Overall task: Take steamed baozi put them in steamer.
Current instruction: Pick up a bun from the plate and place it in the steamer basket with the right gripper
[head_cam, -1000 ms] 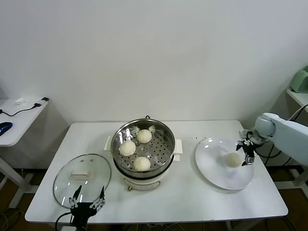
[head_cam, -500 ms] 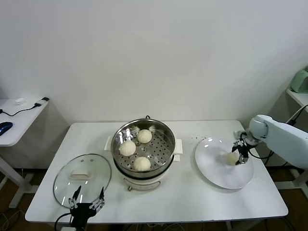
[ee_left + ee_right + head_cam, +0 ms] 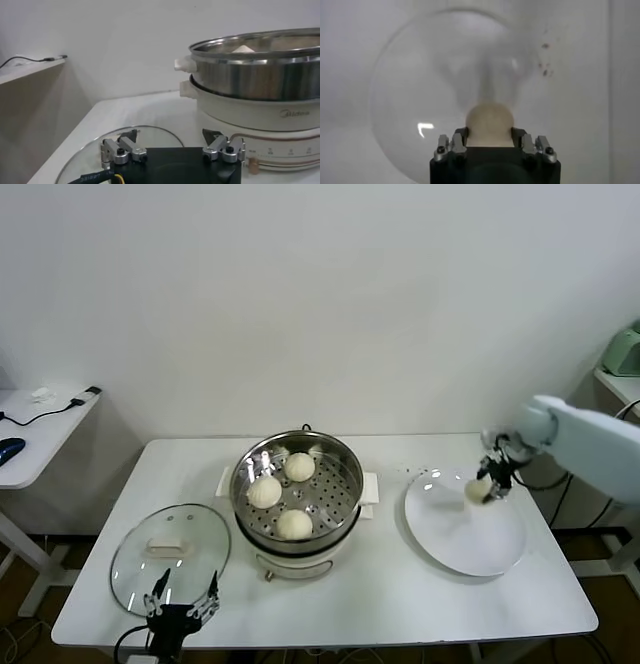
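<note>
Three steamed baozi (image 3: 265,491) lie on the perforated tray of the steel steamer (image 3: 345,459) at the table's middle. A further baozi (image 3: 479,489) hangs just above the white plate (image 3: 470,539) on the right, with my right gripper (image 3: 487,484) shut on it. In the right wrist view this baozi (image 3: 489,124) sits squeezed between the two fingers (image 3: 461,134), with the plate (image 3: 420,75) below it. My left gripper (image 3: 182,604) is parked open at the table's front left edge, next to the glass lid (image 3: 170,549). From the left wrist view the steamer (image 3: 250,75) shows side-on.
The round glass lid (image 3: 150,131) lies flat left of the steamer, just beyond my left gripper (image 3: 172,135). A side table (image 3: 40,429) with cables stands off to the left. A pale green object (image 3: 625,352) sits on a shelf at the far right.
My right gripper shut on the baozi on the plate and lifted it slightly up and toward the steamer. The left arm stayed still.
</note>
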Available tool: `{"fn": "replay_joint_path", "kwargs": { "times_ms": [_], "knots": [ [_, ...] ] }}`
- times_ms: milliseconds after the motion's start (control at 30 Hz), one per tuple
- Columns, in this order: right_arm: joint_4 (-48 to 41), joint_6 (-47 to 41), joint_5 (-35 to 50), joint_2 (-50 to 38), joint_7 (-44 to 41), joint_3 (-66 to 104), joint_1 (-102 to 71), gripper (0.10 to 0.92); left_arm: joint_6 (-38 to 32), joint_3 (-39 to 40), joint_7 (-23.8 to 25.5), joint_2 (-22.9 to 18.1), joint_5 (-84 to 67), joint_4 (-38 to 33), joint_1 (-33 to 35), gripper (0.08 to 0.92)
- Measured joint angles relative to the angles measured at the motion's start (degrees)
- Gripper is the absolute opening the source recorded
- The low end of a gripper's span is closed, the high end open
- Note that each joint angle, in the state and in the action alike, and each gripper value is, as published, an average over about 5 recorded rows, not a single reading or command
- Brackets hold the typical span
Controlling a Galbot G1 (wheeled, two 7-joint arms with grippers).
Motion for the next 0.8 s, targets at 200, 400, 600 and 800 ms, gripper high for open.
{"fn": "replay_joint_path", "kwargs": {
  "times_ms": [200, 400, 600, 800],
  "knots": [
    [9.10, -3.52, 12.93, 3.71, 1.30, -8.69, 14.88, 0.594, 0.33, 0.50, 0.11, 0.52, -0.16, -0.77, -0.20, 0.823],
    [17.74, -8.20, 25.50, 9.73, 4.53, -11.66, 24.39, 0.594, 0.56, 1.15, 0.19, 0.81, -0.20, -1.43, -0.34, 0.823],
    [23.23, -12.92, 33.43, 16.78, 9.21, -12.14, 27.09, 0.594, 0.65, 1.88, 0.22, 0.91, -0.20, -1.57, -0.57, 0.823],
    [25.06, -17.06, 35.50, 21.57, 14.27, -12.28, 24.24, 0.594, 0.87, 2.07, 0.27, 1.04, -0.25, -1.56, -0.83, 0.823]
  ]
}}
